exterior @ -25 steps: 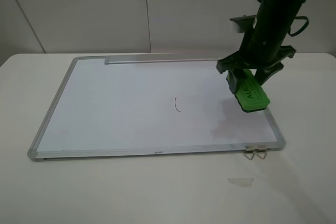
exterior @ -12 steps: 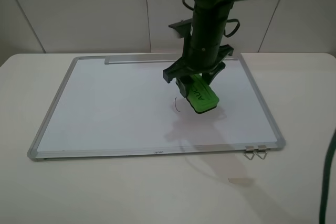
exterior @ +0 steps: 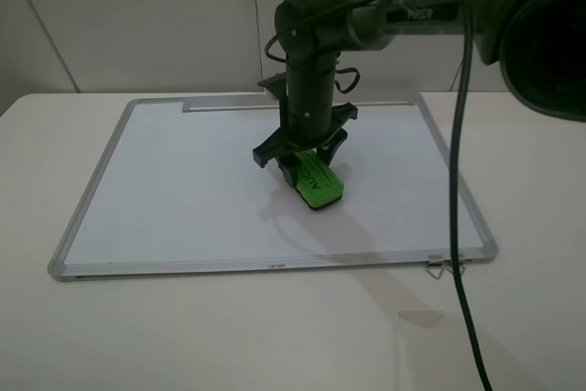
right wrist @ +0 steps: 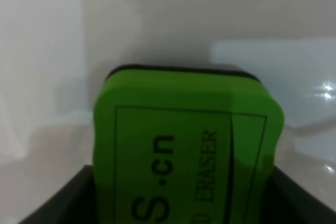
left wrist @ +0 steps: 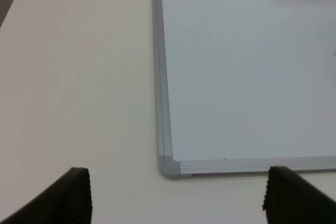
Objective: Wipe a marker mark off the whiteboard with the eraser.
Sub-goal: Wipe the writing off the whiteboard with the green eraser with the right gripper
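**Eraser on the board, stroke out of sight**

The right claw (exterior: 305,164) is clamped on the eraser (exterior: 317,186) and holds it tilted. The eraser's lower end appears to press on the whiteboard (exterior: 174,190) near the board's middle. No marker mark shows on the bare white around the block in the high view. It may lie under the eraser or it may already be rubbed away; the pictures do not settle which. My judgement is that the wipe itself is under way. What is left is to carry the pass across the spot and then lift clear, to check that the surface is clean.

The eraser (right wrist: 186,145) is a bright green block with rounded corners. It has a thin dark outline and dark lettering printed on its top face. A dark layer shows along its far edge, probably the wiping pad.

The left claw (left wrist: 177,199) is spread wide and empty. It hangs over the counter (left wrist: 79,77) just off one corner of the whiteboard (left wrist: 247,77), well apart from the eraser.
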Controlling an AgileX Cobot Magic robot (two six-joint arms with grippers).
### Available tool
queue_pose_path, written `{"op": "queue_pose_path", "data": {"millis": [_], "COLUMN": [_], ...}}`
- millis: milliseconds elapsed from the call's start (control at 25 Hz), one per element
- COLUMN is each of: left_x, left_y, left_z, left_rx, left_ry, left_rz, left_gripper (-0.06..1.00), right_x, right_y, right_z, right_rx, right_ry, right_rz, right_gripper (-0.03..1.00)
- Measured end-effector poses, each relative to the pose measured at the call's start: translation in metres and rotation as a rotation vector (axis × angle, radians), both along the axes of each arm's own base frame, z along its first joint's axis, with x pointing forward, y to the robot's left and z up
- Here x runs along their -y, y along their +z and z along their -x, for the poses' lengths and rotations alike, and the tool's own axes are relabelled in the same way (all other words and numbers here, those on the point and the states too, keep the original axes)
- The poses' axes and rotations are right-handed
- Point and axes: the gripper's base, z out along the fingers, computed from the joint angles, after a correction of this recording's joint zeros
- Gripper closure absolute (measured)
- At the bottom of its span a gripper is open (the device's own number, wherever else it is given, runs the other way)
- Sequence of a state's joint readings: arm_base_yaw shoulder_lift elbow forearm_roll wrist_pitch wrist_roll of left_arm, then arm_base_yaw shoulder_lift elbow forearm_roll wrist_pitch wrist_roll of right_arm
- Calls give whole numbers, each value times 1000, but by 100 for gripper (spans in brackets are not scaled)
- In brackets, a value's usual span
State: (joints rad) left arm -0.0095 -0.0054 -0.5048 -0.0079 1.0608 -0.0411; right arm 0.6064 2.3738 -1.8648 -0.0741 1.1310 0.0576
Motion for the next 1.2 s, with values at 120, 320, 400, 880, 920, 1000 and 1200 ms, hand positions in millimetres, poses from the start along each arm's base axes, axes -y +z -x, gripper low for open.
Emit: {"op": "queue_pose_path", "data": {"millis": [120,320,400,880,920,1000,1200], "left_x": [0,0,0,0,0,0,0], "left_y": [0,0,0,0,0,0,0], "left_z": [0,0,0,0,0,0,0], "left_rx": [0,0,0,0,0,0,0], "left_ry": [0,0,0,0,0,0,0], "left_rz": [0,0,0,0,0,0,0], "left_gripper": [26,26,26,26,26,26,26], "right_x": [-2,-3,-3,47,58,79,113], "right_y": [-11,-14,-14,-15,-15,-14,-14], "right_z": [-3,-3,-3,-33,-39,-47,-56], "right_rx": [6,-1,-2,-4,-6,-18,-49], "right_ry": [1,0,0,-125,-149,-196,-269], "right_rz": [-6,-7,-7,-8,-3,8,30], "right_gripper": [37,37,37,37,37,37,37]}}
